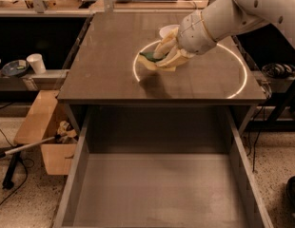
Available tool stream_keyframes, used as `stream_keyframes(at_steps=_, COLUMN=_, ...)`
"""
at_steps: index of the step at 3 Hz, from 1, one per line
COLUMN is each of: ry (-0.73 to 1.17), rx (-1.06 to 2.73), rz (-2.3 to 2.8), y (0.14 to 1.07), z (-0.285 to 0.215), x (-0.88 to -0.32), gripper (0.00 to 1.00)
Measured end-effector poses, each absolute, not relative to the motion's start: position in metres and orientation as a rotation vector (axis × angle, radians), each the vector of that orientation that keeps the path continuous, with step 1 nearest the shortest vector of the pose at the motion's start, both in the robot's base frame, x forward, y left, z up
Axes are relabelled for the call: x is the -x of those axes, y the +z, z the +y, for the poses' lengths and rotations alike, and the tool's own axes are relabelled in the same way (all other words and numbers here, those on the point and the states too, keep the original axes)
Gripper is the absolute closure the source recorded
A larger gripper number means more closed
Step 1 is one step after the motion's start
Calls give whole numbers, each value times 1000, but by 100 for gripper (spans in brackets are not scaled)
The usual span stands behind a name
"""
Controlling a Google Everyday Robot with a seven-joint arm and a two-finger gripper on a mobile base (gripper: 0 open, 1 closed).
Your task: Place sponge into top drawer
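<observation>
The sponge (150,60) is in the gripper (162,56), a bit above the desk (102,56), near the middle of the desk top. Green side faces up & yellow foam is under it. Its dark shadow (152,83) lies on the desk at 6 o'clock from it, so it looks lifted, not lying flat.

The gripper is closed down on the sponge w/ its pale yellow fingers (174,61), one on top & one below. The sponge's far end pokes out at 9 o'clock. The white arm (219,23) comes in from 2 o'clock, the top R corner of the view.

A white bowl (167,31) sits on the desk at 1 o'clock from the sponge, just behind the gripper, partly hidden by it. A thin bright ring of light (243,80) runs round the desk top, & the sponge hangs over its L edge.

The top drawer (157,189) is at 6 o'clock, pulled out wide open below the desk's front edge. Grey flat floor, low side walls. The sponge is well apart from it.

At 9 o'clock, off the desk, a white paper cup (36,63) stands on a low shelf w/ a small dish (14,68) next to it. A brown wooden box (40,127) is on the floor at 8 o'clock.
</observation>
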State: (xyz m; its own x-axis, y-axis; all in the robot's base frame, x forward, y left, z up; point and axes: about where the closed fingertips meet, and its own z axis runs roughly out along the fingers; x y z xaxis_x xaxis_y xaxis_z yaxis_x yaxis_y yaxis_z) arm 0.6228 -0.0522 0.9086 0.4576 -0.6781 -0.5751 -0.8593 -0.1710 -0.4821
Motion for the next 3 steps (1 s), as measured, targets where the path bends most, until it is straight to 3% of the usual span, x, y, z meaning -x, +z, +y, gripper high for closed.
stream_keyframes(at_steps=3, ry=257, rx=1893, rz=1333, y=913, z=-70, x=-584, gripper=100)
